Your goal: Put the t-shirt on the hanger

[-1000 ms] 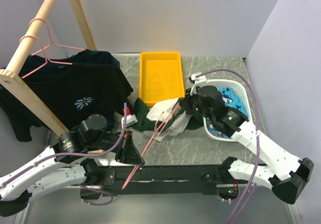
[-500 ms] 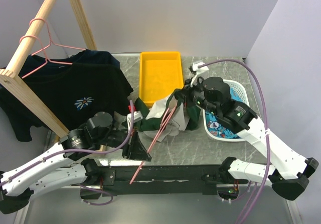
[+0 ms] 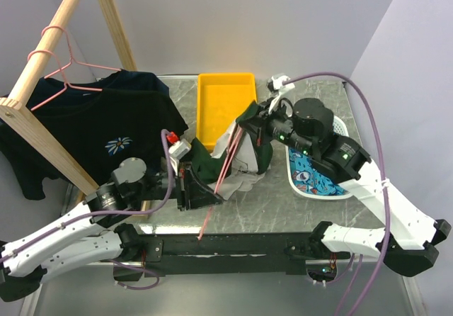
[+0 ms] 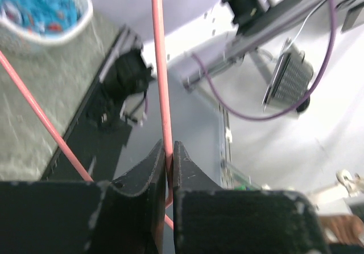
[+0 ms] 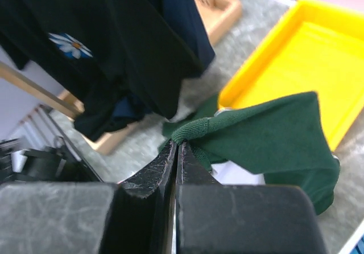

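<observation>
We find the t-shirt (image 3: 258, 153) near the middle of the desk (image 3: 283, 202), just on the near side of the yellow tray (image 3: 226, 110) that sits against the far edge. One dark green fold is lifted clear of the surface, while the rest, with its pale parts, trails down onto the desk. The right end effector (image 5: 177, 148) is pinched tight on a ribbed edge of that fold; we cannot tell whether it is the collar or the hem. The hanger (image 4: 161, 66) slants from the near edge up toward the raised cloth, and the left end effector (image 4: 169, 151) is clamped on one of its pink wires. Its upper end seems to meet the shirt, though the overhead view does not show whether it is inside. We judge the step in hand to be threading the hanger into the shirt. The next move calls for a taut, raised opening on the right while the left steers a hanger shoulder into it without snagging. Toward the right edge stands a white basket (image 3: 322, 194) holding a blue patterned cloth (image 3: 311, 174). By the left edge, a black t-shirt (image 3: 117, 128) hangs from a wooden rack (image 3: 42, 54).
</observation>
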